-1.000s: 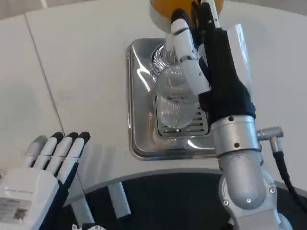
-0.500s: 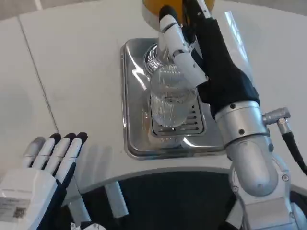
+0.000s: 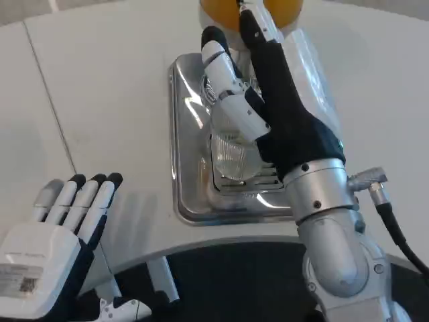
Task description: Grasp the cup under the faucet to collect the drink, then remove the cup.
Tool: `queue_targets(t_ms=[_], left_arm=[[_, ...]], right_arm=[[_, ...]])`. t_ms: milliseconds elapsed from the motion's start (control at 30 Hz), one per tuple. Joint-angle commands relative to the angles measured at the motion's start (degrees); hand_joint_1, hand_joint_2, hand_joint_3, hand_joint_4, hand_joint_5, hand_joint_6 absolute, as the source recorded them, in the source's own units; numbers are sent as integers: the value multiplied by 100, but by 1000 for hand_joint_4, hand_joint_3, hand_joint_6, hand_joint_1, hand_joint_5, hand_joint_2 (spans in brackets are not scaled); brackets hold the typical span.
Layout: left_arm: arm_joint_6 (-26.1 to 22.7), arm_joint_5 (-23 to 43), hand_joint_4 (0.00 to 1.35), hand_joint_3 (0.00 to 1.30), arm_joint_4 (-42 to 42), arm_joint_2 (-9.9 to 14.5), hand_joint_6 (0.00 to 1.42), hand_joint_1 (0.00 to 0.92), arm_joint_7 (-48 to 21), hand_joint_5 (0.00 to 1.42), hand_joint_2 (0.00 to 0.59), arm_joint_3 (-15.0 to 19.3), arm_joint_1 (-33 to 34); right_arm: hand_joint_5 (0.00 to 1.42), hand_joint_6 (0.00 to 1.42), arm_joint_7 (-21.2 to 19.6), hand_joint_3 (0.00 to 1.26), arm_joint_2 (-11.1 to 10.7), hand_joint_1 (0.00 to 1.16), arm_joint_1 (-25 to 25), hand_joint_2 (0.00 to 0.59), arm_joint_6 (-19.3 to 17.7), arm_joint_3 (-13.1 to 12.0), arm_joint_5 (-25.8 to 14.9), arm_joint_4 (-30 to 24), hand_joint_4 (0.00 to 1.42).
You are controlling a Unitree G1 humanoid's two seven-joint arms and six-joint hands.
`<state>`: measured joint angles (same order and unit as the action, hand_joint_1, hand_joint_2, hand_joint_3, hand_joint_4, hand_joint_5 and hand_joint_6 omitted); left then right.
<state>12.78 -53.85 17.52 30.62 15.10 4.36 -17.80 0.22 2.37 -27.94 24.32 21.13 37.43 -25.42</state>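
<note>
We saw the right hand (image 3: 258,87) at the upper middle of the frame, its fingers open above a clear ribbed cup (image 3: 231,151). The cup stood upright on the slotted grate of a steel drip tray (image 3: 184,171), below an orange dispenser (image 3: 221,8) at the top edge. At lower left, the left hand (image 3: 57,231) hovered above the white worktop (image 3: 107,100), fingers straight, side by side, holding nothing.

Cup (image 3: 231,144) on tray (image 3: 184,134) (right hand (image 3: 268,114) above it), left hand (image 3: 60,228) near-left
</note>
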Motion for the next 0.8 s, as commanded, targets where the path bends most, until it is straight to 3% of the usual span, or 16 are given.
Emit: queue_targets(t_ms=[33,400,800], left_arm=[[-12,81,0,0,-69,-52,0,0,9,0,53,-50,1],[-41,284,0,0,-48,-158,6,0,13,0,55,-60,182],[-241,259,0,0,-332,-403,35,0,16,8,53,-267,750]], right_arm=[[0,0,330,50,-67,0,25,546,210,321,437,-110,0],[0,0,974,62,57,0,-263,550,689,640,1569,-222,0],[0,0,1310,66,95,0,-275,551,692,518,1907,-346,0]])
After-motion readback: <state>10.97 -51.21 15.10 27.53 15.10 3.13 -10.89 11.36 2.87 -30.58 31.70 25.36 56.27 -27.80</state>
